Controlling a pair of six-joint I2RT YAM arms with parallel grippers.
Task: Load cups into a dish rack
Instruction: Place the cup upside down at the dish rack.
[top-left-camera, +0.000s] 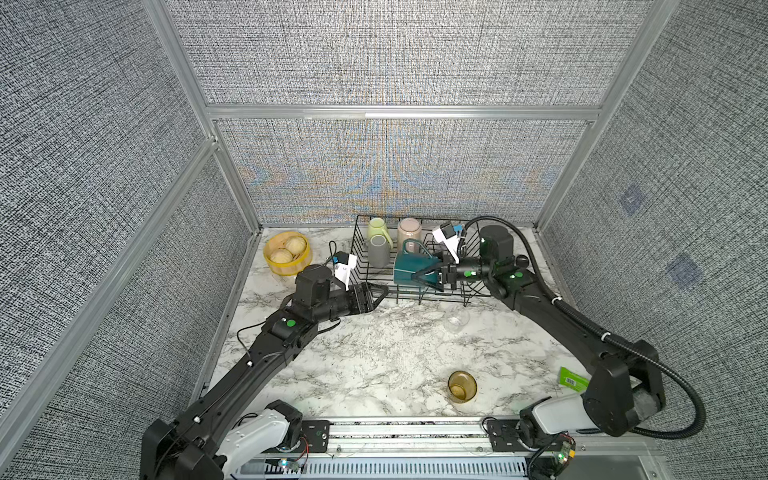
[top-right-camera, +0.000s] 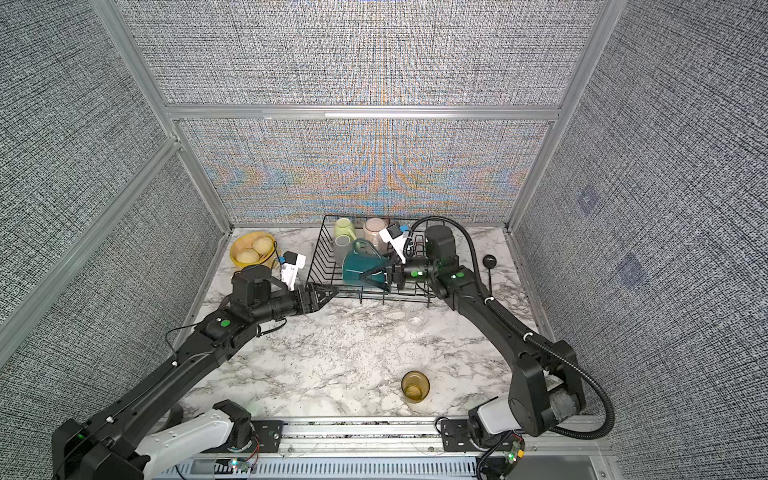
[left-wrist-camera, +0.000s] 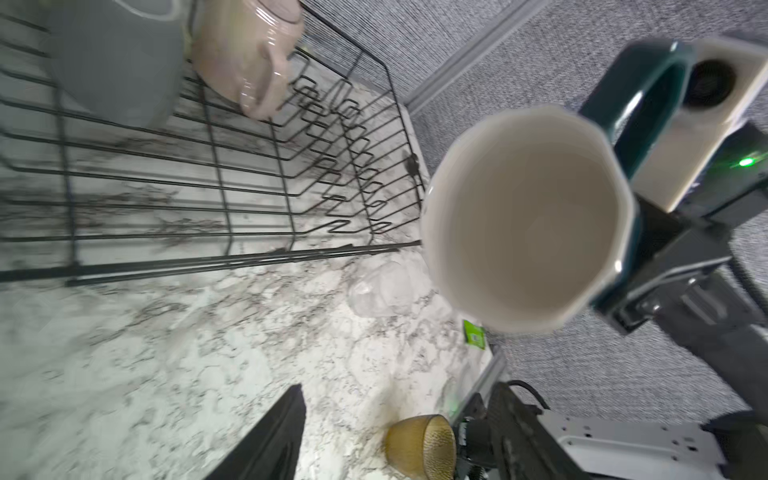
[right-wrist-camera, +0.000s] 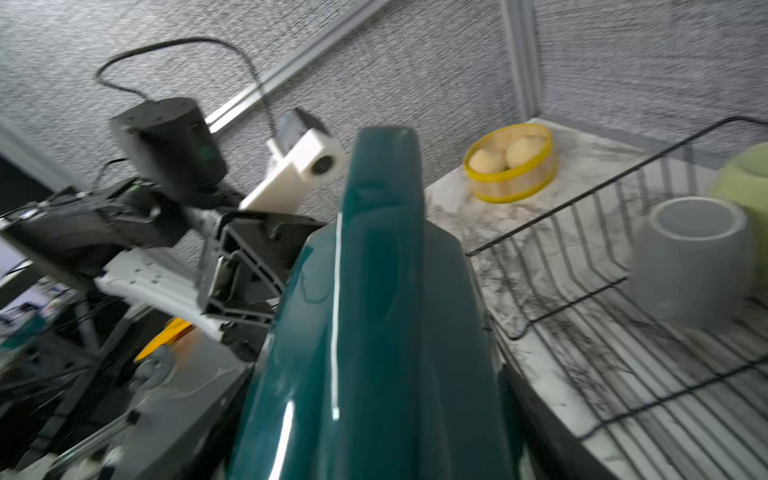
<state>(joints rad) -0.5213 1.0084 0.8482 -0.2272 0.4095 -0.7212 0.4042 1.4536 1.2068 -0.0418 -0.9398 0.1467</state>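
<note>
My right gripper (top-left-camera: 422, 276) (right-wrist-camera: 374, 415) is shut on the dark teal mug (top-left-camera: 409, 268) (top-right-camera: 360, 268) (right-wrist-camera: 374, 311). It holds the mug on its side, handle up, over the front of the black wire dish rack (top-left-camera: 357, 245) (top-right-camera: 320, 249). The mug's pale mouth (left-wrist-camera: 528, 220) faces my left gripper (top-left-camera: 380, 296) (left-wrist-camera: 399, 390), which is open and empty by the rack's front left corner. Inside the rack stand a light green mug (top-left-camera: 378, 228), a grey mug (top-left-camera: 378, 251) and a pale pink mug (top-left-camera: 409, 230). On the table in front are a clear glass (top-left-camera: 457, 320) and an amber tumbler (top-left-camera: 461, 386).
A yellow steamer basket with buns (top-left-camera: 286, 251) (right-wrist-camera: 511, 166) sits left of the rack by the back wall. A green packet (top-left-camera: 572, 378) lies at the right edge under the right arm. Grey panel walls close in three sides of the marble table (top-left-camera: 374, 357).
</note>
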